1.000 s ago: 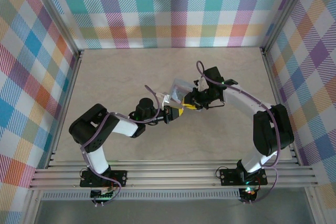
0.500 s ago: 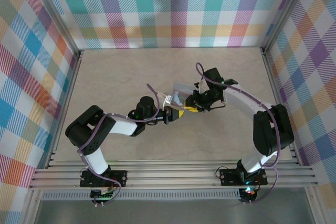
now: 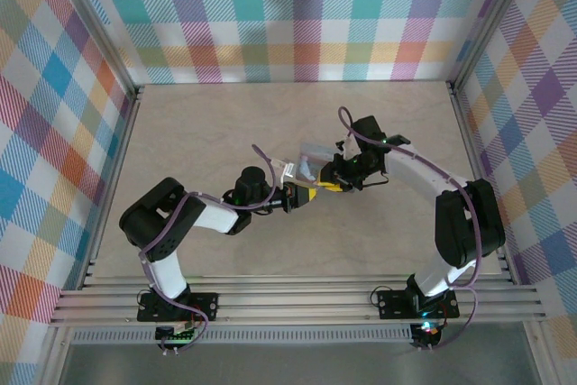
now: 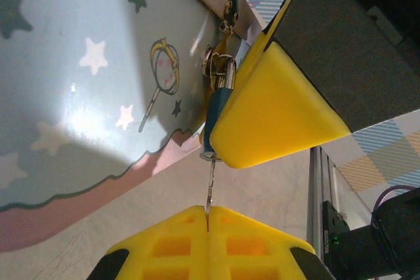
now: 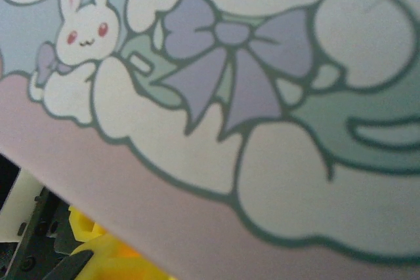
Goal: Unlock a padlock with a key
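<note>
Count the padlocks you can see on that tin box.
1. The padlock hangs from the tin box's clasp, with the key at its lower end, pinched by the left gripper. Others could be hidden behind the box.

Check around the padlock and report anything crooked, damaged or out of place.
Nothing stands out. The key runs straight from the shut left gripper up to the underside of the padlock, which hangs at the edge of the tin. No bend or damage shows.

The tin (image 4: 79,83) looks glossy painted metal; the padlock (image 4: 215,106) and key (image 4: 210,191) shiny metal; the fingers (image 4: 275,109) smooth matt plastic.
</note>
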